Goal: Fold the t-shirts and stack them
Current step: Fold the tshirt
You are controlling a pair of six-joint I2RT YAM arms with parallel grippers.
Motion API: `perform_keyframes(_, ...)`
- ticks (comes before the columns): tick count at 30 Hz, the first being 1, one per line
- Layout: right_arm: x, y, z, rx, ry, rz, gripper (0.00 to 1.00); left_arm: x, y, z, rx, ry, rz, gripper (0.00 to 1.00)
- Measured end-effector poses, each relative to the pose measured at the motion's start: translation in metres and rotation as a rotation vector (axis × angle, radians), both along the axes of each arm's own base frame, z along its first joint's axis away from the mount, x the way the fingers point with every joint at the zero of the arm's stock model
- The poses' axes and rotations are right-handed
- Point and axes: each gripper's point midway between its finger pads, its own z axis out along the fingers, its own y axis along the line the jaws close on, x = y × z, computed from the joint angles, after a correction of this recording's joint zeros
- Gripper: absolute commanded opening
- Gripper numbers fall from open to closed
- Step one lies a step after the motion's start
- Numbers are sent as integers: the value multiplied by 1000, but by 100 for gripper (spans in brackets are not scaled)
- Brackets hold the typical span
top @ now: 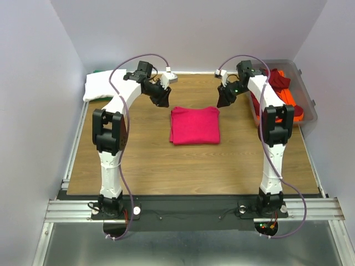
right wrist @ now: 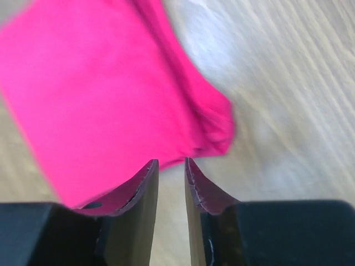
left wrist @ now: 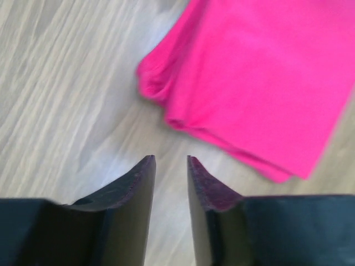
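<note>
The pink shirt point(top: 194, 125) lies folded at the middle of the table point(top: 144, 160). To carry it to the white pile point(top: 102, 87) at the far left corner, I'd pinch all layers at both far corners. The left gripper point(top: 162, 100) and right gripper point(top: 226, 100) hover by those corners, jaws narrowly parted, holding nothing.

**Where My Three Eyes Sit**

One eye hangs high behind me and looks down on the whole table point(top: 166, 166). Two small eyes sit just behind my fingers point(left wrist: 136, 194), close above the table. All three see the pink shirt point(top: 194, 125).
</note>
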Motion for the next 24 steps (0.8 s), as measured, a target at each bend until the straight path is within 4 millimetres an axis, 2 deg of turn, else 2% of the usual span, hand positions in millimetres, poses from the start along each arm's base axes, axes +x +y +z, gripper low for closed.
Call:
perform_keyframes(1, -4, 4, 10, 28, 8, -13, 35, -6, -6, 6, -26, 2, -7, 40)
perform_keyframes(2, -9, 8, 16, 48, 21, -21, 39, -12, -12, 11, -45, 8, -14, 47)
perform_keyframes(3, -13, 11, 19, 62, 33, -25, 46, -17, -20, 13, -69, 23, -17, 50)
perform_keyframes(5, -18, 16, 20, 84, 61, -35, 49, -22, -30, 8, -102, 55, -6, 53)
perform_keyframes(9, -17, 21, 7, 98, 98, -69, 47, -36, -45, -7, -147, 137, -3, 51)
perform_keyframes(14, 12, 35, -4, 145, 84, -94, 43, -46, -63, -12, -146, 121, -78, 46)
perform_keyframes(17, 10, 38, -17, 150, 111, -93, 42, -62, -82, -18, -119, 106, -158, 44)
perform_keyframes(19, 0, 41, -32, 146, 149, -85, 41, -73, -92, -28, -103, 104, -199, 43)
perform_keyframes(22, -25, 52, -60, 136, 224, -55, 40, -111, -97, -66, -47, 183, -251, 40)
perform_keyframes(23, -30, 55, -63, 147, 238, -45, 40, -126, -95, -80, -21, 222, -263, 36)
perform_keyframes(24, -38, 60, -64, 158, 255, -30, 40, -133, -93, -86, -12, 239, -271, 33)
